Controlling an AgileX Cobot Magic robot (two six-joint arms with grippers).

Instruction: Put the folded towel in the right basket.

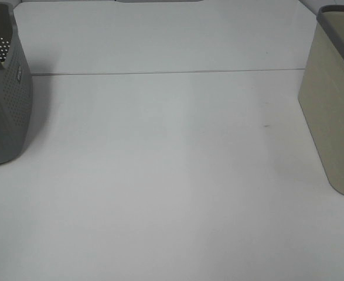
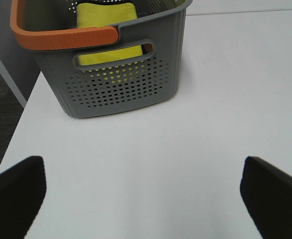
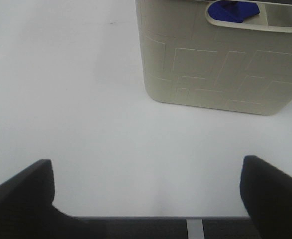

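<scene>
Hanging back from the beige basket (image 3: 220,59), the right gripper (image 3: 146,199) has its jaws spread wide, nothing between them. Blue of the folded towel (image 3: 233,11) shows through the basket's handle slot, so it sits inside; the job looks finished, leaving only a retreat. Left gripper (image 2: 146,199) likewise spread and empty, facing the grey perforated basket (image 2: 121,84) holding a yellow cloth (image 2: 106,14). Bare tabletop (image 1: 172,175) between; nothing obstructs.
</scene>
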